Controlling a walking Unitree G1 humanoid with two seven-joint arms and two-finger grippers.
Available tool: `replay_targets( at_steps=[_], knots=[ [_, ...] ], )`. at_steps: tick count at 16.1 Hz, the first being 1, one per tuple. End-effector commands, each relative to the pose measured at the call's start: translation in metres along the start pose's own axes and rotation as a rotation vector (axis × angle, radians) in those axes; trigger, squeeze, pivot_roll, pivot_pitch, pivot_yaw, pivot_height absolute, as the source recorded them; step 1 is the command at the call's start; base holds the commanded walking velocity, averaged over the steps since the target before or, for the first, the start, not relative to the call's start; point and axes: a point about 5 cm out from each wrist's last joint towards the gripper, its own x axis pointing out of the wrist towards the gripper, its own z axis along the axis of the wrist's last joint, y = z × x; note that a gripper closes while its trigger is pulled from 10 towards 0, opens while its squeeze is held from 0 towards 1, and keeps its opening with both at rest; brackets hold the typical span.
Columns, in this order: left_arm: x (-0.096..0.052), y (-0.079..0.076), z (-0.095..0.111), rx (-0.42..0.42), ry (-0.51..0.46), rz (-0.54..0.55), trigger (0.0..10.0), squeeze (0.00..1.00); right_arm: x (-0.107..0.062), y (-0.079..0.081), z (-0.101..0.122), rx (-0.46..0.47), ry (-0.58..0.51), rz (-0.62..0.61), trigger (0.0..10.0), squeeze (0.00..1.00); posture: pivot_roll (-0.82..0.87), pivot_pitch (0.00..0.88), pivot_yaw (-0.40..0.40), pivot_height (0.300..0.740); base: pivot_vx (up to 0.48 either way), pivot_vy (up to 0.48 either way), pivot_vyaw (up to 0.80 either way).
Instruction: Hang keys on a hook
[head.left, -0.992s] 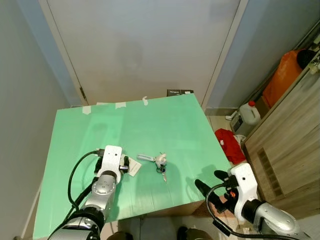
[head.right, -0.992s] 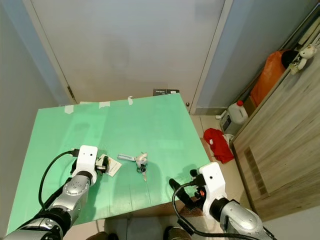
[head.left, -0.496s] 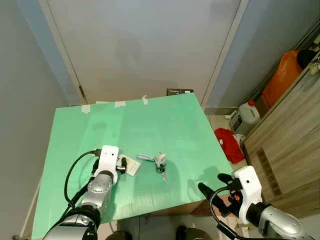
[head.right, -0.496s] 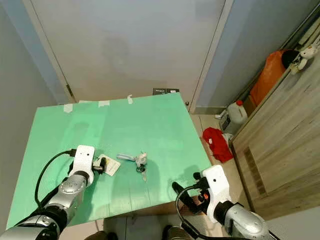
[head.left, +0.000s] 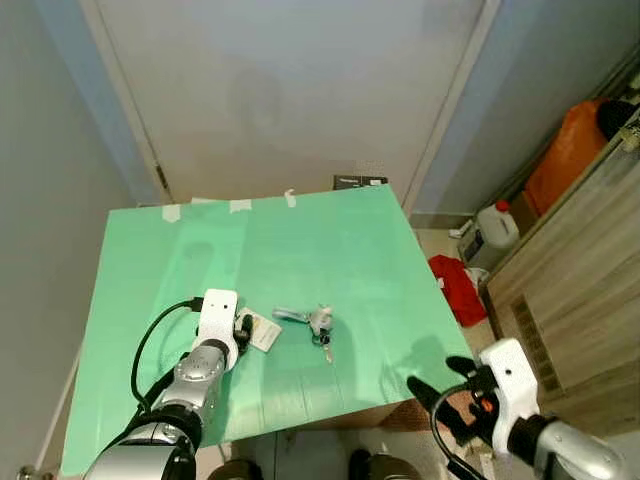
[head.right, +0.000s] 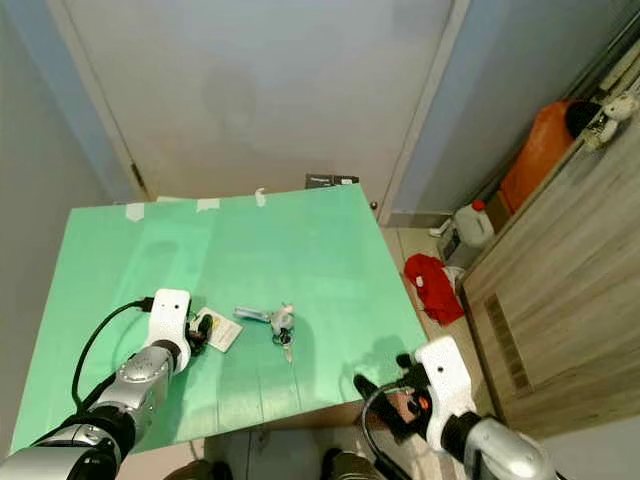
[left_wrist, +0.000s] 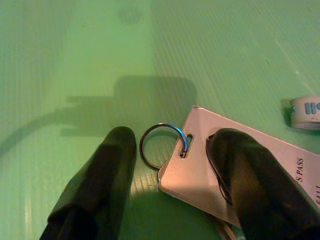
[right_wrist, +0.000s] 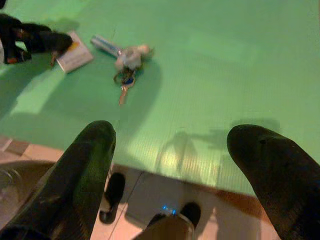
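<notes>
- My left gripper (left_wrist: 170, 150) is low on the green table (head.left: 330, 240), toward the near-left part, its jaws parted with one finger either side of a white tag (left_wrist: 235, 170) and its metal ring (left_wrist: 162, 145). One finger (left_wrist: 250, 175) overlaps the tag's edge; I cannot tell if it presses on it. Nothing is clamped.
- From the head views, the tag (head.left: 262, 331) lies flat just beside the left gripper (head.left: 243, 330), touching or nearly touching its fingertips.
- Just to the right, near the middle of the table and closer to the near edge than the far one, I see the keys (head.left: 320, 325): a pale strap, a small whitish charm and a key pointing at the near edge. They lie flat, apart from both grippers.
- Strips of pale tape (head.left: 240, 208) sit along the far edge, before a closed door (head.left: 290, 90).
- My right gripper (head.left: 437, 385) hangs off the near-right corner, beyond the table's edge, jaws wide open and empty; its wrist view looks back over the keys (right_wrist: 127, 62).
- On the floor further right are a red cloth (head.left: 458, 285), a white jug (head.left: 497, 226) and an orange bag (head.left: 568, 150) by a wooden cabinet (head.left: 575, 290).
</notes>
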Motion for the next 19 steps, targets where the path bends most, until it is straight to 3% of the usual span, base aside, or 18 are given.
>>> replay_targets(
  at_steps=[1,8,14,19],
  knots=[
    [-0.002,-0.006,-0.013,-0.012,0.064,-0.027,0.0,0.0,-0.006,-0.002,0.004,-0.007,-0.007,-0.003,10.0,0.0,-0.27,0.148,-0.062,0.74,0.0,0.0,0.0],
    [-0.003,-0.023,-0.003,-0.036,-0.05,-0.116,0.0,0.0,-0.004,-0.002,0.004,-0.002,-0.007,-0.008,10.0,0.0,-0.25,0.136,-0.048,0.74,0.0,0.0,0.0],
    [-0.003,-0.043,0.033,-0.086,-0.259,-0.219,0.0,0.0,0.021,0.001,0.011,0.009,-0.048,0.019,10.0,0.0,-0.18,0.107,-0.03,0.74,0.0,0.0,0.0],
    [-0.006,-0.047,0.049,-0.097,-0.346,-0.267,0.0,0.0,0.037,-0.001,0.017,0.01,-0.079,0.029,10.0,0.0,-0.15,0.068,-0.018,0.74,0.0,0.0,0.0]
  ],
)
